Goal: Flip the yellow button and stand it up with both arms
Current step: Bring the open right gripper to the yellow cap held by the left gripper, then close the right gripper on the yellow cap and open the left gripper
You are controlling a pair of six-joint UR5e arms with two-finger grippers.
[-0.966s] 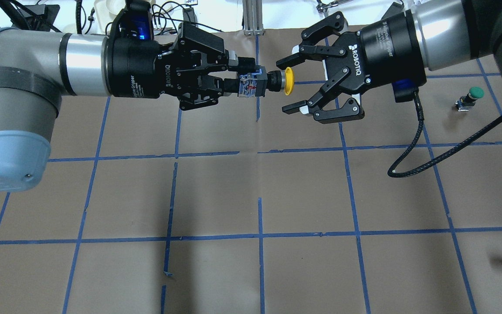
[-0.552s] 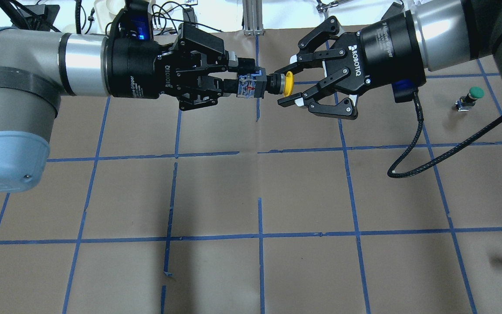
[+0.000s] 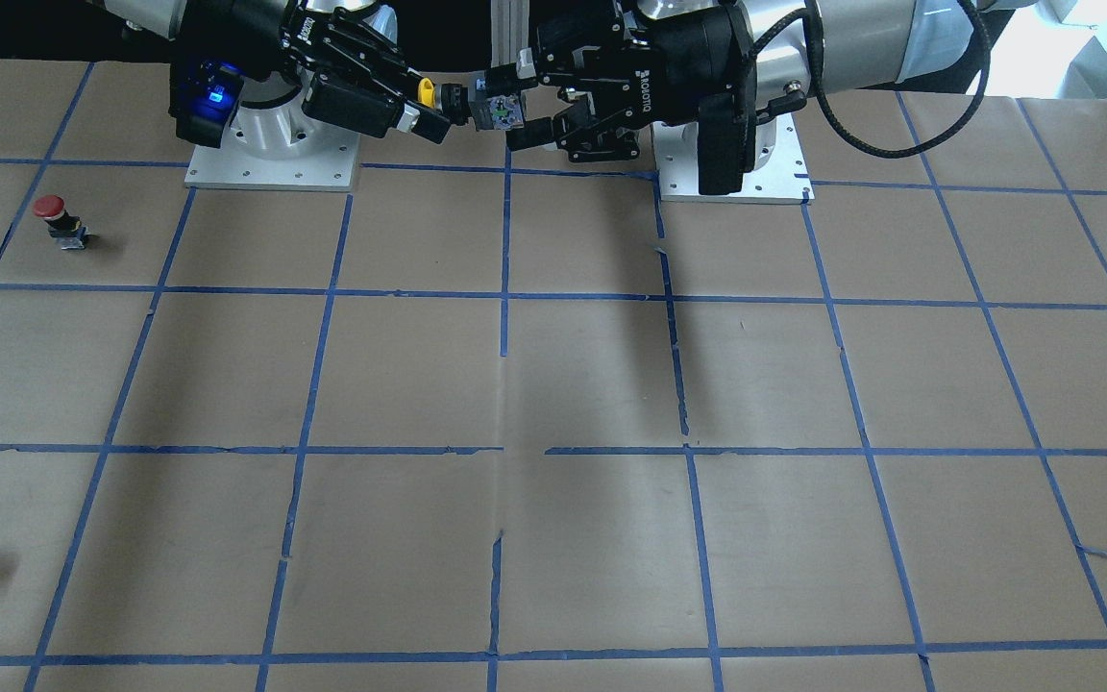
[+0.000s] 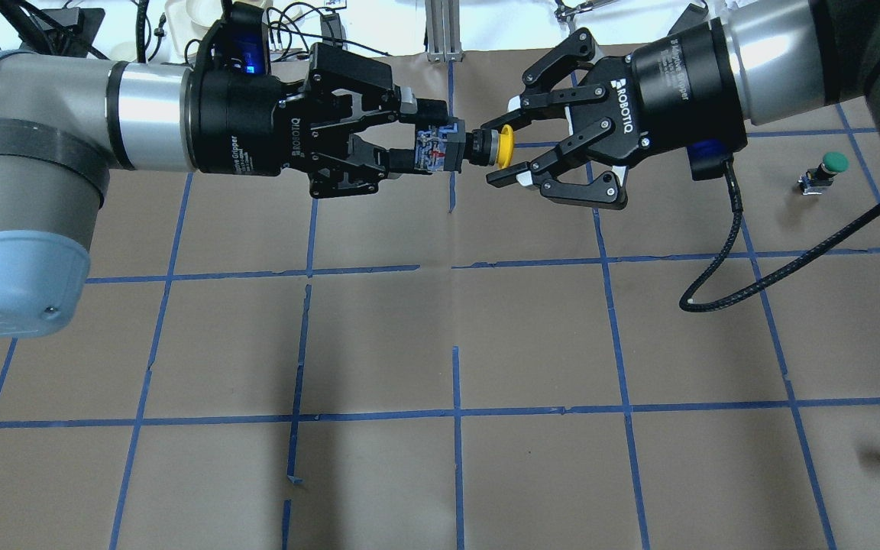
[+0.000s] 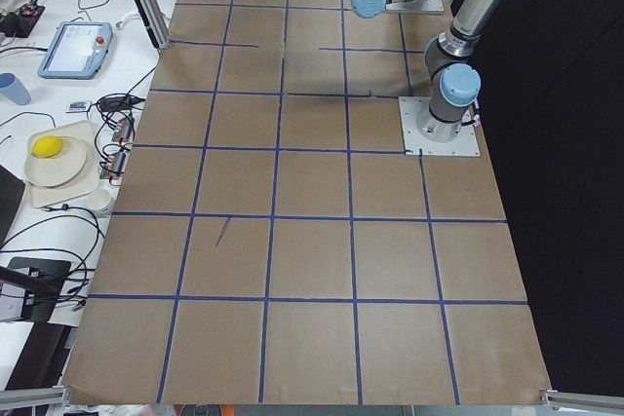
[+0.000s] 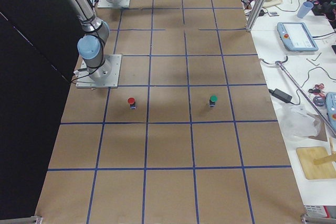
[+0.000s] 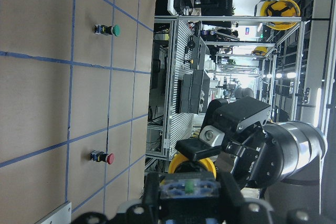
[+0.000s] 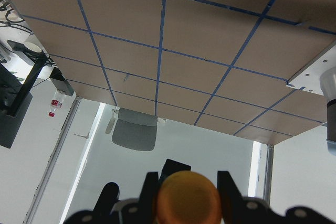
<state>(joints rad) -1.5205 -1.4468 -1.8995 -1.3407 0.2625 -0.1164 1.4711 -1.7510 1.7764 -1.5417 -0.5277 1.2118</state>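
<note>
While the yellow button (image 4: 470,147) hangs sideways in mid-air between the two arms, above the robot-side end of the table (image 4: 532,336), the right gripper (image 4: 498,150) is clamped on its yellow cap. The left gripper (image 4: 425,137) has its jaws slightly apart around the switch body, apparently not squeezing it.

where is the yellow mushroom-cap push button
Overhead view: the yellow mushroom-cap push button is in mid-air over the far centre of the table, between the left gripper and right gripper, cap toward the right.
</note>
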